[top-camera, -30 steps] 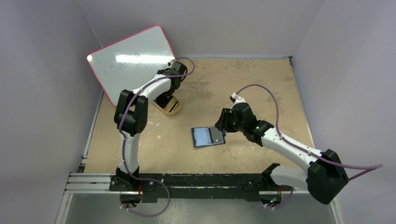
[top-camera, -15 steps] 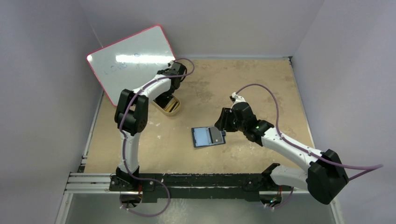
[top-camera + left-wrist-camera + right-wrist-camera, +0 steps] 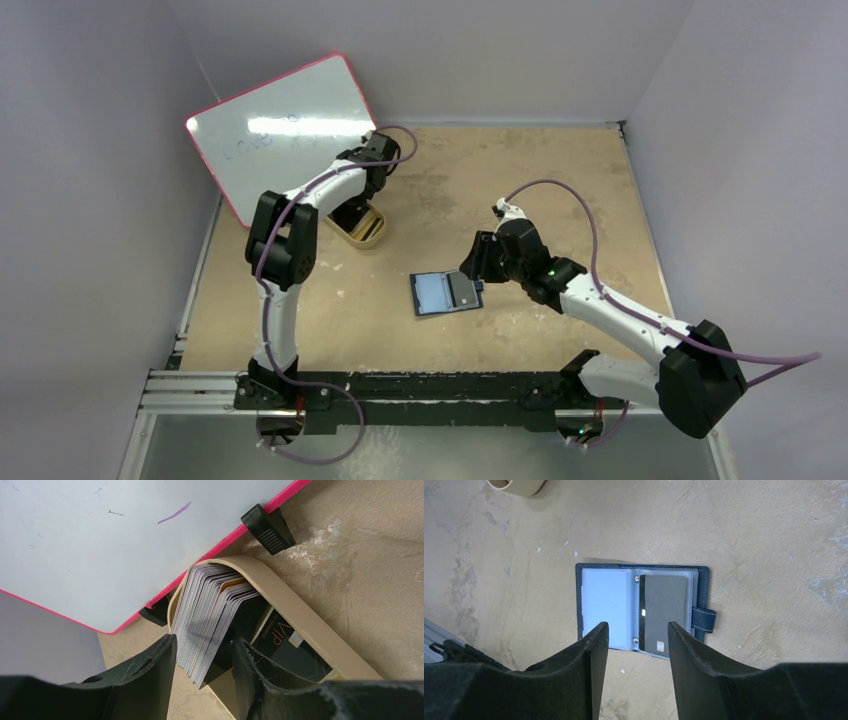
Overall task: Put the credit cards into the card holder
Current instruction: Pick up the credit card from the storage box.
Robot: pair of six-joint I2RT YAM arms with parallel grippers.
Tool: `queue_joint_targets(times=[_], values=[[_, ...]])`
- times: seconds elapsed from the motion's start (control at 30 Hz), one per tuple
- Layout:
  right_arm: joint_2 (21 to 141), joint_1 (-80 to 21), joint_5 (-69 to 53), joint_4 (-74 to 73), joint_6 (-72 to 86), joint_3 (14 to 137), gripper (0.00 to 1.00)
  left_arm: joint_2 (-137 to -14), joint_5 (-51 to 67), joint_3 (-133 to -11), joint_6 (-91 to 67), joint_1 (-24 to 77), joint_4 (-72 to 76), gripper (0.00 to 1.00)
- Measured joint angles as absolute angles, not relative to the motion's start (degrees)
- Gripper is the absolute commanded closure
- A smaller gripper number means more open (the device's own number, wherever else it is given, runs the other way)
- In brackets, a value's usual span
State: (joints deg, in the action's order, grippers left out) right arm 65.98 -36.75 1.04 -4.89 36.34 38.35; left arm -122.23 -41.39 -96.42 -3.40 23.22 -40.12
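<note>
Mostly cards (image 3: pixel 205 610) in tin (image 3: pixel 265 572), card (image 3: pixel 664 610) in wallet (image 3: pixel 604 605)

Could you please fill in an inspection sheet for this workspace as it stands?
Surface: tan table, scuffed and stained.
Job's things: card holder open flat, one dark card in its right pocket; stack of cards on edge in gold tin.
Clutter: pink-edged whiteboard standing beside the tin.
Grippers: left gripper open, astride the stack; right gripper open, empty, above the card holder.
Cables: purple cable along each arm.
Surroundings: pale walls; black rail at near edge.
</note>
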Motion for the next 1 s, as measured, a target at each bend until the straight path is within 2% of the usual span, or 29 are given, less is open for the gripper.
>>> queue_joint_targets(times=[0.4, 0.73, 1.0], values=[[66.00, -36.75, 0.99, -4.89, 36.36, 38.35, 0.50, -122.23, -40.66, -96.44, -3.31, 23.22, -41.08, 0.72], [66.52, -36.75, 0.93, -4.91, 36.40, 38.37, 0.50, -122.23, -40.71, -98.96, -3.16, 23.22, -42.61, 0.77], [66.74, -36.75, 0.91, -4.89, 36.42, 38.37, 0.50, -122.23, -40.64, -99.55, -2.83, 23.27, -43.55, 0.95]])
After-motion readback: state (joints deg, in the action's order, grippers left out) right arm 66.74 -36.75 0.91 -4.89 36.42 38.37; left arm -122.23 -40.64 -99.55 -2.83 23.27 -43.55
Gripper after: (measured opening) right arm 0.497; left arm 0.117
